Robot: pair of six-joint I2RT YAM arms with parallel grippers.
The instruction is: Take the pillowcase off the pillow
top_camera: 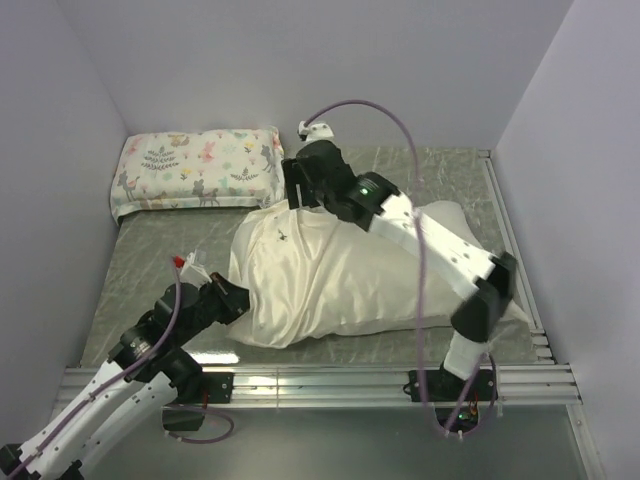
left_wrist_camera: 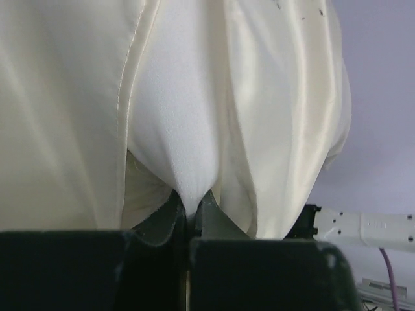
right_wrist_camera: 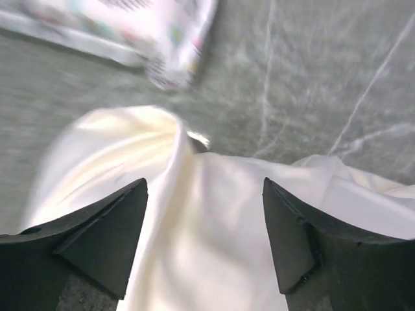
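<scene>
Pillows x2: plain white pillow (left_wrist_camera: 175, 129) in cream pillowcase (top_camera: 340, 270), plump, creased, mid worktop (top_camera: 150, 250); floral pillow (top_camera: 195, 170) at far-left wall.
Hands x2: left hand (left_wrist_camera: 191, 207) pinched on white fabric betw. cream folds (left wrist view). Right hand (right_wrist_camera: 204, 184) wide, holding nothing, over the pillowcase's far end.

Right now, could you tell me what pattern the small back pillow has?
The small pillow has pastel plants and animals on white; the top view shows it best.
</scene>
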